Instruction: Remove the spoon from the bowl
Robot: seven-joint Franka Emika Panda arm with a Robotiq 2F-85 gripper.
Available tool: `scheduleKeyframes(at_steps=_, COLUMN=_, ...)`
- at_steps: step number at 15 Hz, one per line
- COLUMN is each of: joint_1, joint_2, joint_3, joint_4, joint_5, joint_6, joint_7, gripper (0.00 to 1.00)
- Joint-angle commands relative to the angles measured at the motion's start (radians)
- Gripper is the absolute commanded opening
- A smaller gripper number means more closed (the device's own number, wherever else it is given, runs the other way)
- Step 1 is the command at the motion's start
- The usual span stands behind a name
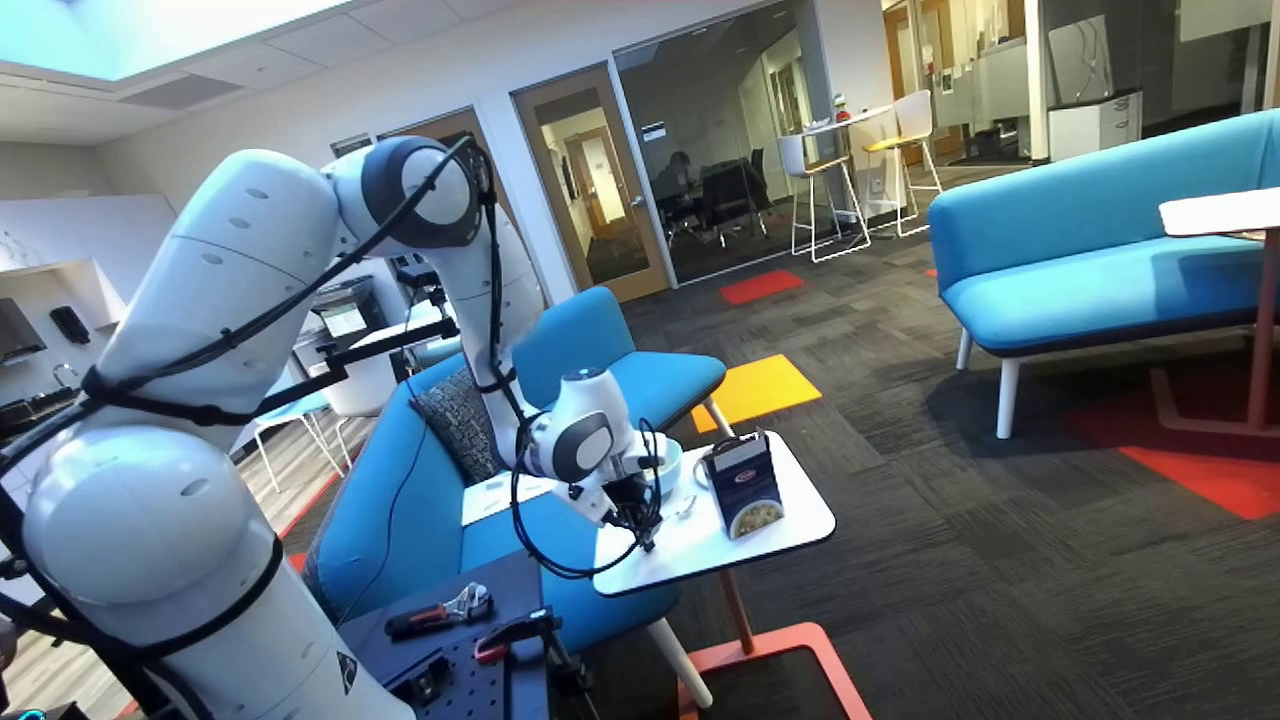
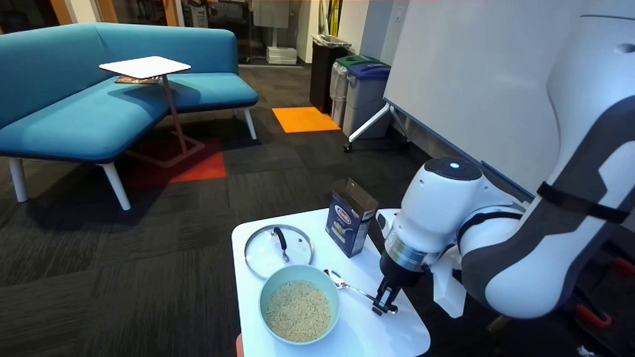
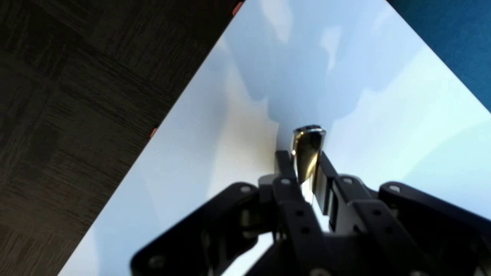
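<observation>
The bowl (image 2: 297,272) is round, pale bluish inside and holds rice-like grains; it also shows in an exterior view (image 1: 669,464), partly behind the arm. The metal spoon (image 2: 337,279) is outside the bowl, its head beside the bowl's rim and its handle pointing away. My gripper (image 2: 385,308) is opening around the spoon's handle close to its end, low over the white table (image 2: 362,339). In the wrist view the handle end (image 3: 308,143) sticks out between the fingertips (image 3: 305,159). Whether the spoon's head touches the table, I cannot tell.
A glass lid (image 2: 268,253) with a black handle lies behind the bowl. An open dark blue box (image 2: 342,223) stands near the arm; it also shows in an exterior view (image 1: 745,487). The table's edge runs close to the gripper, with a blue sofa (image 1: 560,530) beside it.
</observation>
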Motion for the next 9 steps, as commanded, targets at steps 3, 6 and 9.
scheduleKeyframes(at_steps=3, joint_1=0.046, joint_2=-0.025, joint_3=-0.044, joint_4=0.024, joint_5=0.01, joint_6=-0.092, joint_7=0.005, gripper=0.65)
scheduleKeyframes(at_steps=6, joint_1=0.139, joint_2=-0.109, joint_3=-0.137, joint_4=-0.065, joint_5=0.005, joint_6=-0.081, joint_7=0.033, gripper=0.87)
scheduleKeyframes(at_steps=9, joint_1=0.174, joint_2=-0.208, joint_3=-0.176, joint_4=-0.164, joint_5=-0.013, joint_6=-0.079, joint_7=-0.003, gripper=1.0)
